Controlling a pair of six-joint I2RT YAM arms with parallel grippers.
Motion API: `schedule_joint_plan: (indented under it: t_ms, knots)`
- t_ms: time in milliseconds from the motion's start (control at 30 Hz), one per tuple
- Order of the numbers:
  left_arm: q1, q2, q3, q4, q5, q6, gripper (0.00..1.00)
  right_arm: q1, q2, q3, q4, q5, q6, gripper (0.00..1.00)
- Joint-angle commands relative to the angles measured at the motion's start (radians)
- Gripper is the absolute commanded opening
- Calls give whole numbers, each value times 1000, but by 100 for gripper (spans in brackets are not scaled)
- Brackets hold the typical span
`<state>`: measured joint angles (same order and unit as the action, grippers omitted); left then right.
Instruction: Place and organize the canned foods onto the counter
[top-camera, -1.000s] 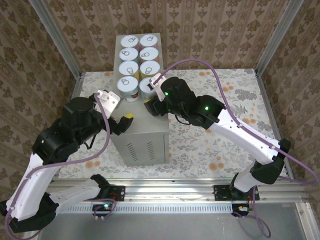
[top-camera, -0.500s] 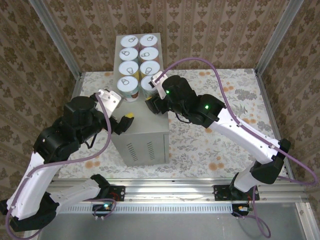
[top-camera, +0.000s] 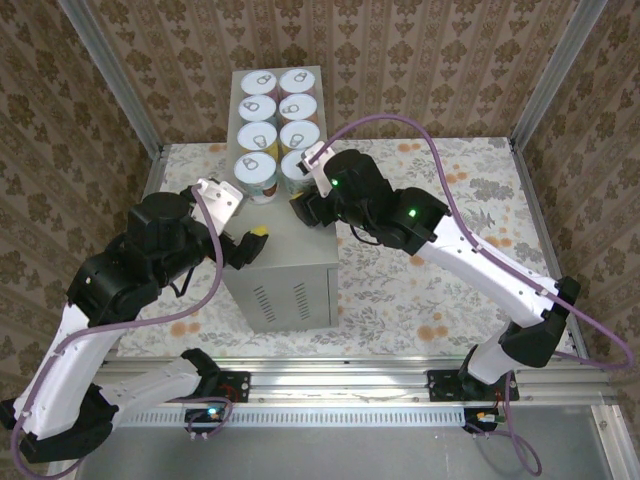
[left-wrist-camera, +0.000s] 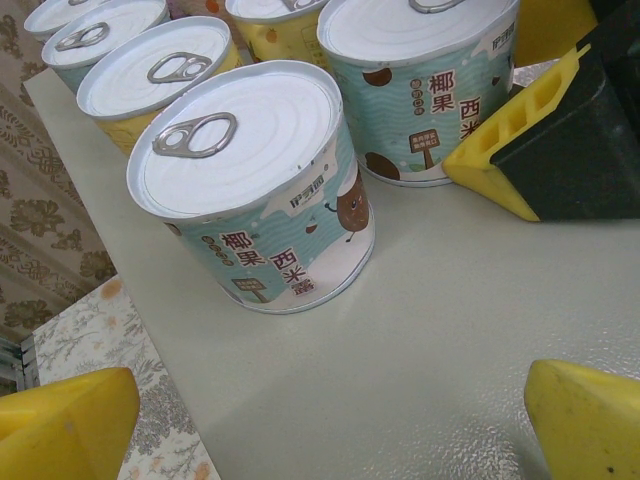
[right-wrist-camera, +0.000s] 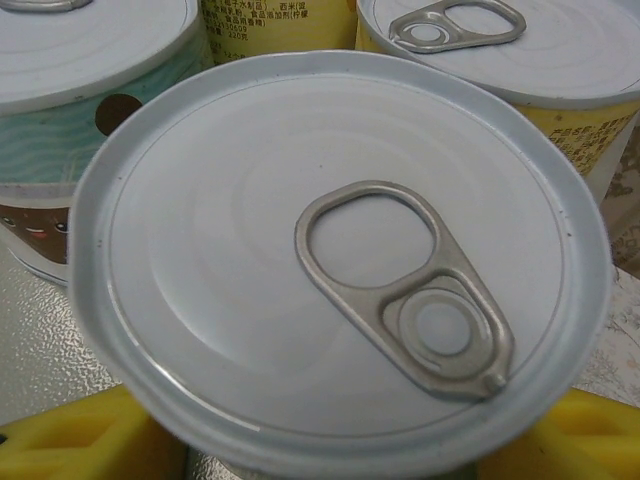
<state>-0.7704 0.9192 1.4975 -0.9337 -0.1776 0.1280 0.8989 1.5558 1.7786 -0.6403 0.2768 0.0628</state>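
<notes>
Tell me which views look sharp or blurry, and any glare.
Top external: even light, sharp throughout. Left wrist: front teal can crisp, yellow fingertips in the corners soft. Right wrist: nearest can sharp on top, light glare on the lid's lower-left rim; fingers below blurred.

Eight canned foods (top-camera: 257, 135) are being kept upright, white pull-tab lids up, in two columns of four on the far part of the grey-beige counter (top-camera: 285, 250) top. Near-left teal can (left-wrist-camera: 250, 190) and near-right teal can (left-wrist-camera: 420, 80) are being stood just apart, yellow cans (left-wrist-camera: 160, 75) behind.
</notes>
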Motion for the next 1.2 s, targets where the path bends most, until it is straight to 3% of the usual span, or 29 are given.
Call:
schedule_joint_plan:
  t_ms: [0, 233, 600, 900, 1167]
  knots:
    - [6, -9, 18, 25, 9, -3, 100, -15, 27, 13, -13, -8, 5, 69]
    - [6, -12, 17, 22, 6, -4, 100, -18, 24, 13, -14, -17, 6, 73]
    - [7, -13, 19, 24, 9, -5, 100, -37, -91, -77, 2, -2, 24, 98]
    - [7, -13, 21, 24, 6, -10, 100, -102, -239, -215, 14, 2, 64, 100]
    - [7, -11, 20, 27, 9, -11, 100, -132, -222, -207, 18, -13, 60, 100]
